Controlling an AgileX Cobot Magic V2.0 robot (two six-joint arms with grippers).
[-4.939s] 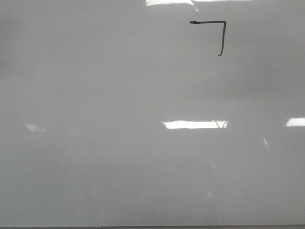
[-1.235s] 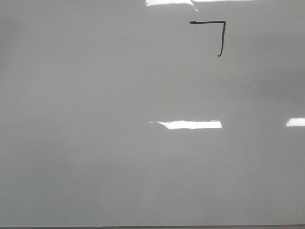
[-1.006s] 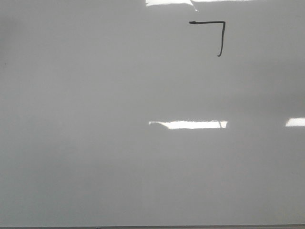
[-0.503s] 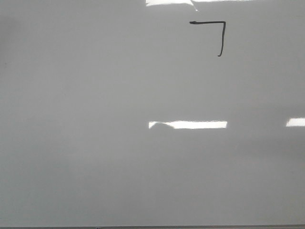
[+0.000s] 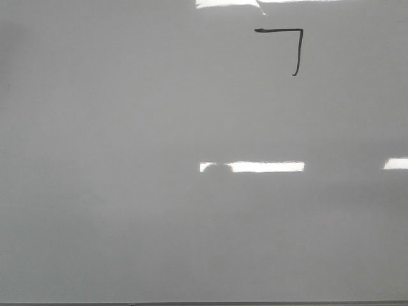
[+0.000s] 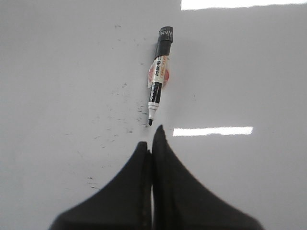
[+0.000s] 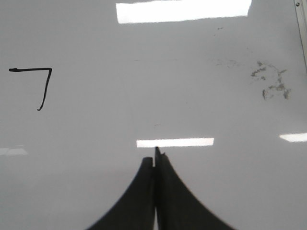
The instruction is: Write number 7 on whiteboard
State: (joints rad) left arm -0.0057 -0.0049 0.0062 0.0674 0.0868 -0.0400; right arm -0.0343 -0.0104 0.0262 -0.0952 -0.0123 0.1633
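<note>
Up in the far right part of the whiteboard (image 5: 127,191) you have the number 7 (image 5: 287,44) already drawn: a level top bar joined to a straight downstroke with a small hook at its foot. From your right wrist camera the same figure (image 7: 36,86) sits well off to one side of the right pincer (image 7: 154,160), whose fingers are pressed together with nothing between them. Some faint grey smudges (image 7: 268,81) mark the board on the other side of that view.

Your left pincer (image 6: 152,141) is likewise clenched and empty. Just beyond its tips lies the marker (image 6: 158,81), uncapped, flat on the board. Its long axis runs almost straight away from the pincer, the writing tip pointing back toward the fingers and very near them but apart. So the left arm is the one close to the marker; the right arm is the nearer to the figure.

Judging from the finished strokes and the marker lying free, the writing looks complete, and neither arm needs to grip anything. No containers appear in any view.
</note>
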